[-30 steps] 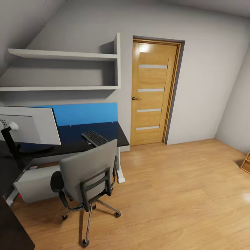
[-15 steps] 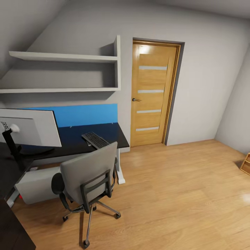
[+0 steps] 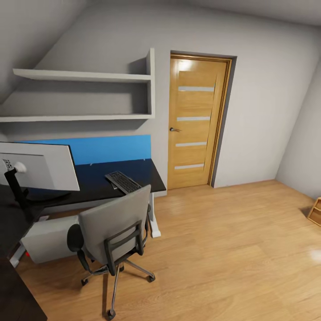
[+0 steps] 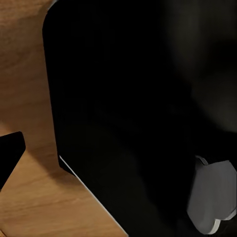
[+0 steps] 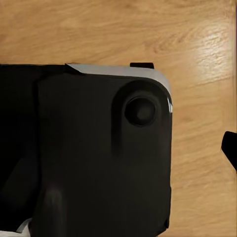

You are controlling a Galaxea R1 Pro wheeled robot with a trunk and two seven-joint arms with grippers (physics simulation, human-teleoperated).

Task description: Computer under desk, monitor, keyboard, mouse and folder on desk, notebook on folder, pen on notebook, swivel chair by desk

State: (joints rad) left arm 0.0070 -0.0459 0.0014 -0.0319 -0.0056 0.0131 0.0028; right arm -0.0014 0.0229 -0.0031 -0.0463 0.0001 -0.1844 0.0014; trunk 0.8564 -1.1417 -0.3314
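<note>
The monitor (image 3: 42, 165) stands on the black desk (image 3: 96, 178) with its light grey back toward me. To its right on the desk lies the keyboard (image 3: 123, 182), near the corner. The grey swivel chair (image 3: 117, 223) stands in front of the desk, its backrest facing me and hiding the seat, so the folder is hidden. The light grey computer (image 3: 47, 238) sits on the floor under the desk. Each wrist view shows the robot's black body over wood floor, with a dark tip at the edge; whether the grippers are open or shut is unclear.
A blue back panel (image 3: 107, 149) runs behind the desk, with white wall shelves (image 3: 84, 76) above. A closed wooden door (image 3: 196, 120) is to the right. Open wood floor (image 3: 232, 249) spreads right of the chair. A small wooden object (image 3: 315, 211) sits at the right edge.
The whole picture has drifted slightly downward, so the camera has moved. Desk, monitor, keyboard, chair and computer keep their places relative to each other.
</note>
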